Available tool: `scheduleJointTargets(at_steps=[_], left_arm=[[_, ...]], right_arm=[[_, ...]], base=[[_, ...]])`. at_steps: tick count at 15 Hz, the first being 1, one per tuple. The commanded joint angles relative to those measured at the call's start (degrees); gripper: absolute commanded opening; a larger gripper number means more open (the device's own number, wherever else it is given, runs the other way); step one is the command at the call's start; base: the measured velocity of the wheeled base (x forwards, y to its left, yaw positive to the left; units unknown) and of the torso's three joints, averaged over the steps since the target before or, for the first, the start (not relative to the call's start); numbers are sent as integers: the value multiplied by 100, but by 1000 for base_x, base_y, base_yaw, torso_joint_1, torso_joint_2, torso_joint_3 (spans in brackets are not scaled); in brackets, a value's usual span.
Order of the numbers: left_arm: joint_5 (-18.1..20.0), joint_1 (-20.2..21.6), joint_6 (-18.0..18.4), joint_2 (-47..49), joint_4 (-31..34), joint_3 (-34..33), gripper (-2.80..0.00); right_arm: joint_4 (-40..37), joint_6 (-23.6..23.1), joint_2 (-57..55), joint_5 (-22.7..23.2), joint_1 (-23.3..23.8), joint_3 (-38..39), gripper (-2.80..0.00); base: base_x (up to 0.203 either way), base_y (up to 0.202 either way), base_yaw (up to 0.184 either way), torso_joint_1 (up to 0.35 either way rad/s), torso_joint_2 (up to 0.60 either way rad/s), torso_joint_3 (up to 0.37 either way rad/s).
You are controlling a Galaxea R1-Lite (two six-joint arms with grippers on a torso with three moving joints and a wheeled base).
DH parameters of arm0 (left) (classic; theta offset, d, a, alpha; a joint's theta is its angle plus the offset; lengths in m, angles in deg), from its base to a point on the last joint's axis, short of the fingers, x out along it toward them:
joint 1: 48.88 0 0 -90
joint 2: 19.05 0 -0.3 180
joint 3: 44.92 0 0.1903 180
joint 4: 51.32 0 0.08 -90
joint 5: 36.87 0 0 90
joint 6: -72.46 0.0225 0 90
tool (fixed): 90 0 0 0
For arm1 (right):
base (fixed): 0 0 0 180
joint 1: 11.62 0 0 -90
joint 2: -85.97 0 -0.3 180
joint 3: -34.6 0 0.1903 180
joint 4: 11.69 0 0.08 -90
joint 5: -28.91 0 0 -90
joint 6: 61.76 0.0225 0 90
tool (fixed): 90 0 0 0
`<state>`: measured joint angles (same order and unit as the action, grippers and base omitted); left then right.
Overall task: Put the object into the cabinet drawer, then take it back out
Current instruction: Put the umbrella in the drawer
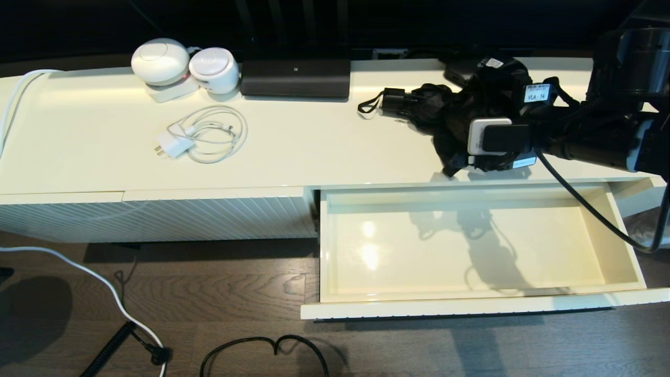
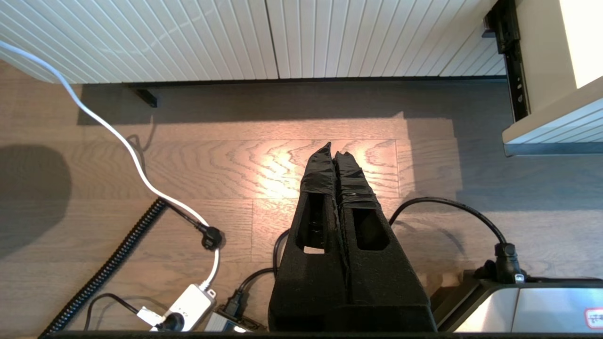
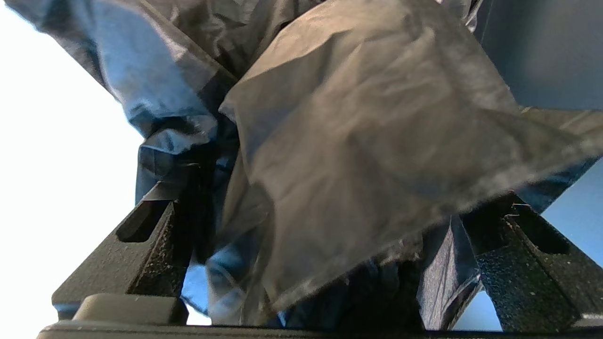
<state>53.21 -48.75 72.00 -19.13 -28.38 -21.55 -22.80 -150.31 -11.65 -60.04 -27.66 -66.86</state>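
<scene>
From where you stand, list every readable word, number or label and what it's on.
"VLA - 14": white sticker on the right arm, above the umbrella.
White label on the arm: too small to read.
Mark on the black box: too small.
Red-edged sticker: cut off, unreadable.

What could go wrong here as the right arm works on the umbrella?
The right gripper has its jaws spread around only loose fabric of the black folding umbrella, so a grip may slip or let it unfurl. Its wrist-strap loop trails on the cream cabinet top and could snag. Hanging fabric might catch the edge of the open cream drawer.
</scene>
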Motion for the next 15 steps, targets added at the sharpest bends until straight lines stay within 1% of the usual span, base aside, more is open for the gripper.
scheduleJointTargets(at_steps=[1,9,10,11,15], left_arm=[[1,4,-6,-10,-1,0,-280],[1,-5,2,-10,-1,0,-280],[1,-5,-6,-10,-1,0,-280],[1,-5,2,-10,-1,0,-280],[1,-5,-3,-10,-1,0,-280]], right_arm=[[4,-48,-64,-8,5,-66,0],[30,-30,-187,1,57,-215,0],[30,-30,-178,1,57,-216,-245],[25,-39,-172,-8,57,-215,-280],[-91,-39,-169,-27,49,-207,-280]], base=[[0,0,0,0,0,0],[0,0,0,0,0,0],[0,0,0,0,0,0],[0,0,0,0,0,0],[0,0,0,0,0,0]])
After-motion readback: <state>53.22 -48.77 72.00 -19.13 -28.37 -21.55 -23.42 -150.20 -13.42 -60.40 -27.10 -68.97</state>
